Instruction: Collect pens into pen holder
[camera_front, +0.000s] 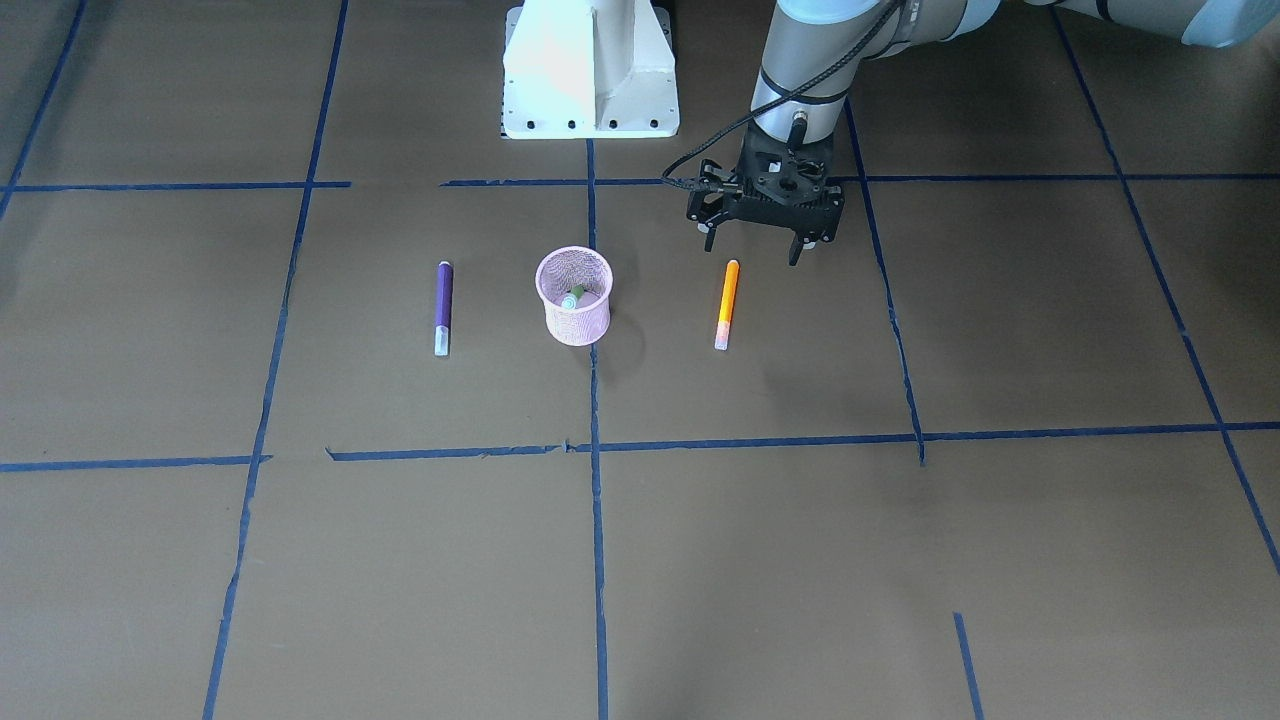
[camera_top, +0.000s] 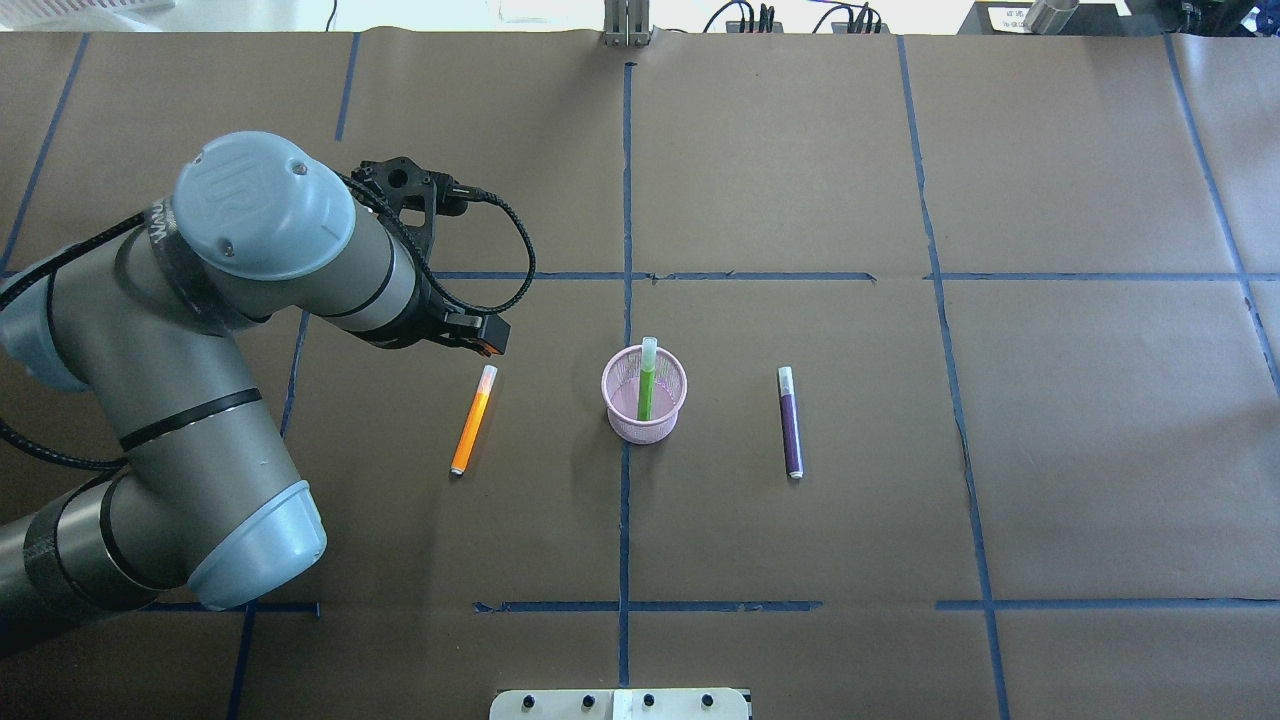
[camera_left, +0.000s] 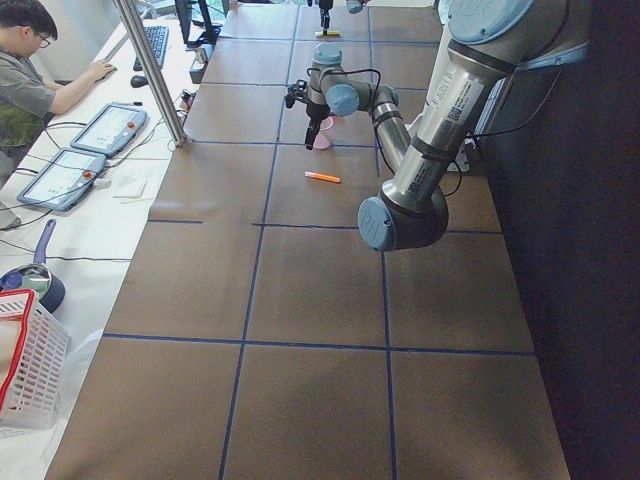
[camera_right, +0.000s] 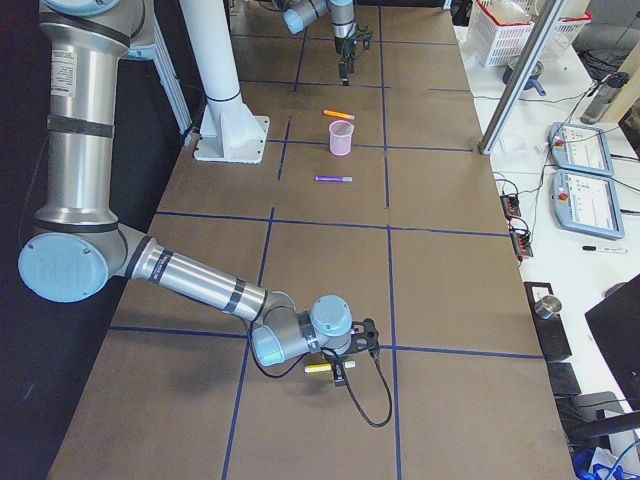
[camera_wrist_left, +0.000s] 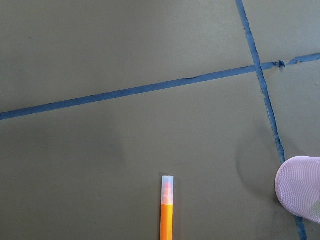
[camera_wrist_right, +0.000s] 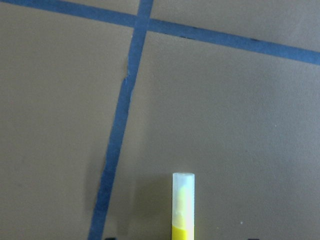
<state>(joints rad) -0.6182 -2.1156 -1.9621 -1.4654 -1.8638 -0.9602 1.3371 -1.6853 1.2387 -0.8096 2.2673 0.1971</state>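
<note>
Brown paper-covered table (camera_front: 900, 560) w/ a grid of blue tape lines (camera_front: 597, 560).

Small pink wire-mesh cylindrical pen holder (camera_front: 574, 300) stands upright at the centre, on a tape line. Inside it a slim bright green marker pen (camera_top: 646, 385) leans, pale cap end up and poking over the rim.

Slim orange marker pen (camera_front: 727, 304) w/ pale translucent cap lies flat on the table on the robot's left of the holder, well apart from it. Slim purple marker pen (camera_front: 443, 307), same pale cap, lies flat on the holder's other side, approx parallel to the orange one. Both have cap ends pointing away from the robot.

Black two-finger left gripper (camera_front: 752, 250) hangs above the table near the orange marker pen, pointing down, fingers spread apart, nothing btwn them, not touching the pen. Its wrist view shows the orange pen's cap end at bottom centre and the holder's rim at the right edge.

Right gripper (camera_right: 340, 368) is low over the table, far from the holder toward the robot's right end, next to a yellow marker pen (camera_wrist_right: 183, 205) w/ pale cap. Its fingers are apart, not clamped on that pen.

A person (camera_left: 30, 60) sits at a side desk beyond the table.
</note>
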